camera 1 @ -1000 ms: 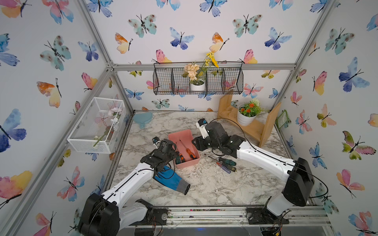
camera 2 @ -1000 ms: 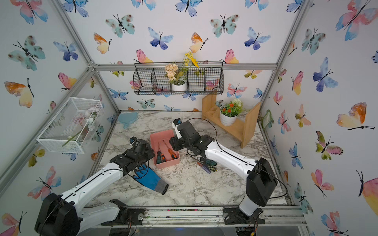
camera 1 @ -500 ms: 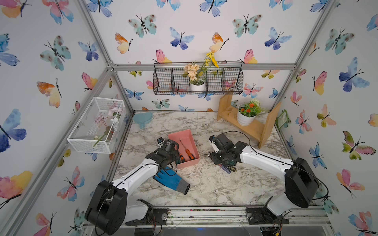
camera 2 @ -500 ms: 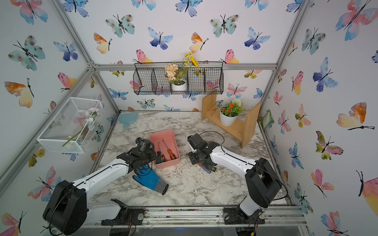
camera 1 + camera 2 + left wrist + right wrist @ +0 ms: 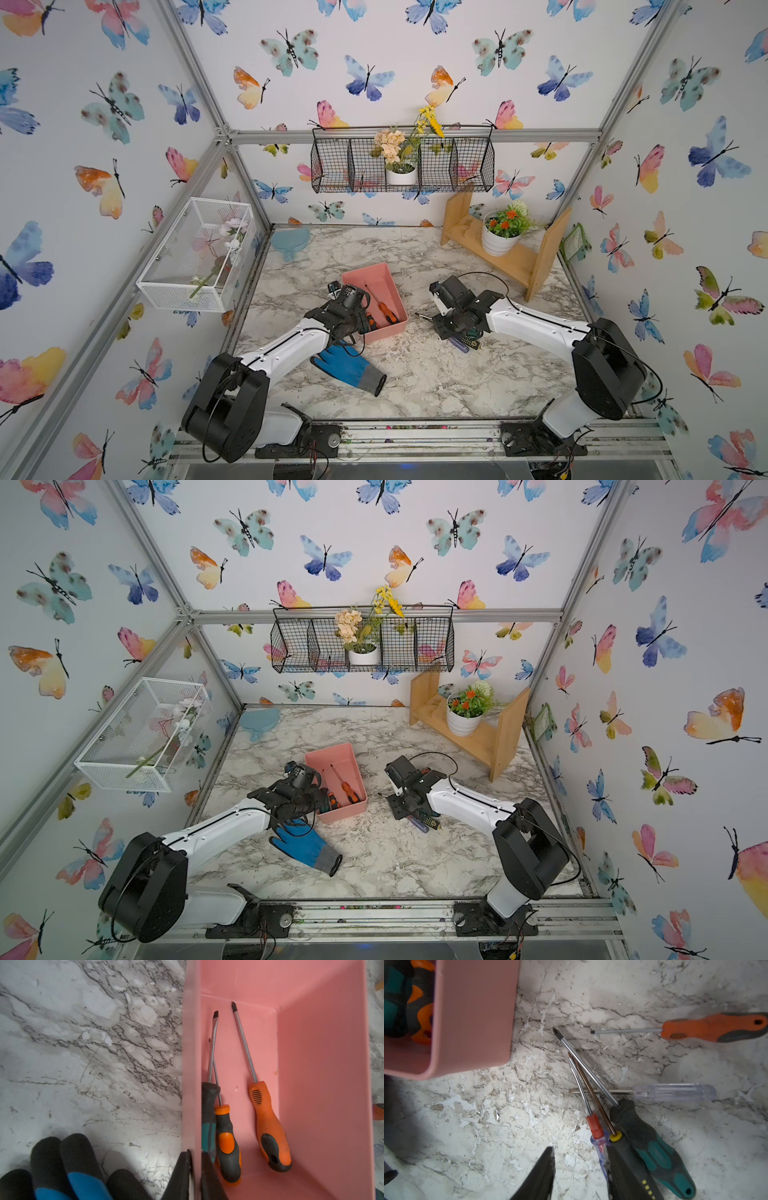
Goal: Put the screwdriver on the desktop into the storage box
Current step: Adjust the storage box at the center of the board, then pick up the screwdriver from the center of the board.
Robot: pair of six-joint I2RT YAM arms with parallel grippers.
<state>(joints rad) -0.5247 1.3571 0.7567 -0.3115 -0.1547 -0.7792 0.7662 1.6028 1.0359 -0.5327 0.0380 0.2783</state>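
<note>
The salmon-pink storage box (image 5: 390, 330) (image 5: 347, 808) stands mid-desktop (image 5: 436, 382). Three screwdrivers lie inside it: an orange one (image 5: 268, 1124), an orange-black one (image 5: 227, 1142) and a teal-black one (image 5: 207, 1118). My left gripper (image 5: 195, 1153) (image 5: 362, 328) is shut on the box's near side wall (image 5: 190, 1064), one finger outside and one inside. To the right of the box, several screwdrivers lie on the marble: orange (image 5: 714, 1027), clear-handled (image 5: 675, 1093), teal-black (image 5: 654, 1147), and a blue-clear one with a red collar (image 5: 598, 1134). My right gripper (image 5: 579, 1149) hangs open just over this pile, marble and part of the red-collared one between its fingers.
A blue work glove (image 5: 349, 368) (image 5: 62, 1167) lies under the left arm. A wooden shelf (image 5: 536, 266) with a potted plant (image 5: 500, 232) stands back right. A white mesh basket (image 5: 195, 253) hangs on the left wall, a black wire basket (image 5: 401, 166) on the back wall.
The left gripper has closed onto the box wall. The right arm has swung away from the box, rightward and down over the loose screwdrivers, and its jaws have narrowed a little.
</note>
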